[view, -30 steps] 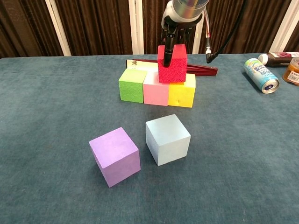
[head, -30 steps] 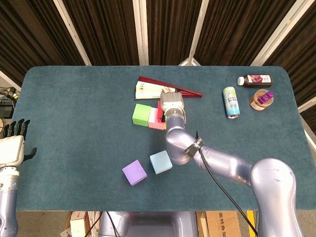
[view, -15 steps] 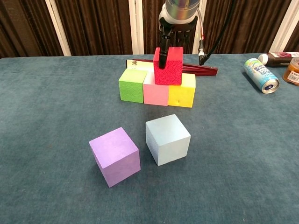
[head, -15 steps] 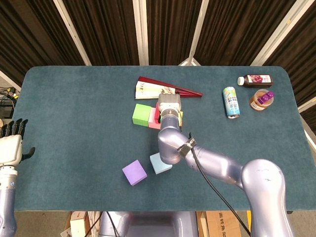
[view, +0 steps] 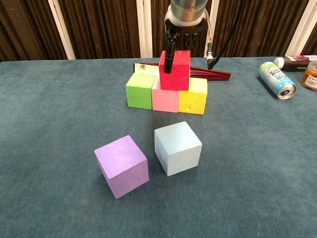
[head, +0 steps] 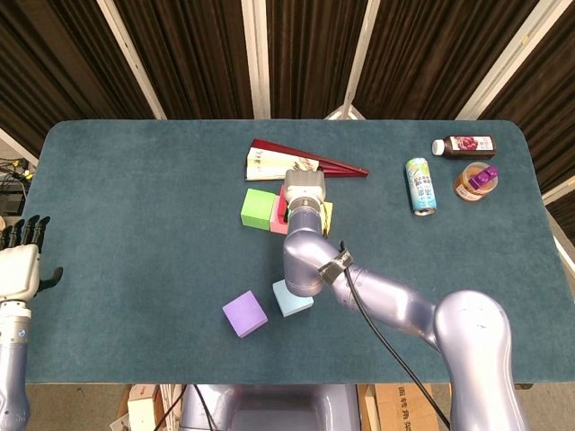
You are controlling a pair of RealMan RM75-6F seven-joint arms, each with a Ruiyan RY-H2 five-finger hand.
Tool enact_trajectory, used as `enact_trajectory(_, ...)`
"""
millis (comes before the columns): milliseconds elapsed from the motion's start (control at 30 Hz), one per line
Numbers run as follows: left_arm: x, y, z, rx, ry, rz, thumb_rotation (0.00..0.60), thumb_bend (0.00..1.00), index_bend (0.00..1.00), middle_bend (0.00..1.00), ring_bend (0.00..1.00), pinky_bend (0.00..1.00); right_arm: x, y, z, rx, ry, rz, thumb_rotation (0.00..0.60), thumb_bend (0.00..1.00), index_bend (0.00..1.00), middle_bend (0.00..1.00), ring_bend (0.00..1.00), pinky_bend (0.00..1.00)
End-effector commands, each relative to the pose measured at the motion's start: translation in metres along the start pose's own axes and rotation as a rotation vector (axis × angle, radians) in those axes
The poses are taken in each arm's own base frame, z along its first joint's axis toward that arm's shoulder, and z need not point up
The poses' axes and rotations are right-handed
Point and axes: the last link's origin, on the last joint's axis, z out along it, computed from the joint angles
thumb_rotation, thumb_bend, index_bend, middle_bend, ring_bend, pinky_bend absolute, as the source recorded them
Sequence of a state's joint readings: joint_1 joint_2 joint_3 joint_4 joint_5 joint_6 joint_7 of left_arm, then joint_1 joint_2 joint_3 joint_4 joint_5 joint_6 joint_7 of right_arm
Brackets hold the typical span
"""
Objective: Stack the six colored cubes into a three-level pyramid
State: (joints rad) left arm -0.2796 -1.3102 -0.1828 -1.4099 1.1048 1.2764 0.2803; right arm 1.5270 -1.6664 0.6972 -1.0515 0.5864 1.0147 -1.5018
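On top of the bottom row, the red foam cube [view: 174, 70] is held in the right hand [view: 182, 35], above the seam of the pink foam cube [view: 165, 97] and the yellow foam cube [view: 193, 96]
Fingers [view: 169, 52] grip its sides, and the green foam cube [view: 139, 90] ends that row; judged from this, letting go while the red cube sits off the seam could tip it or nudge the row apart, and the fingers drawing away could drag it. Nearer the front, the pale blue foam cube [view: 178, 148] and purple foam cube [view: 122, 165] lie loose on the teal cloth-covered table [view: 54, 129]. At the table's edge the left hand [head: 20, 269] holds nothing, fingers apart. Writing on the folded red fan [head: 301, 162], green drink can [view: 277, 80] and dark bottle [head: 463, 145] is too small to read
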Motion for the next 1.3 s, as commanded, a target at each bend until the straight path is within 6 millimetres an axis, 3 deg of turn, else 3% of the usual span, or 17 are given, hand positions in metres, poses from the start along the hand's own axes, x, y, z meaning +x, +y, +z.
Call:
enact_trajectory(33,0.0000,-0.0001,0.0001,0.001,0.000,0.001,0.600,0.36,0.08,0.03,0.00,0.00,0.0012,0.0002,0.0005,-0.002,0.001,0.000,0.600,0.34,0.37,0.34,0.21,0.00)
enact_trajectory(933,0.0000,0.0004,0.0001,0.006,0.004,0.006,0.600,0.36,0.08,0.03,0.00,0.00,0.0011,0.0043,0.0056,-0.020,-0.025,0.008,0.600,0.34,0.37,0.34,0.21,0.00)
enact_trajectory(1300,0.0003,-0.0003,0.0001,0.008,0.004,0.005,0.600,0.36,0.08,0.03,0.00,0.00,0.0014,0.0026,0.0053,-0.021,-0.029,0.007,0.600,0.34,0.32,0.28,0.15,0.00)
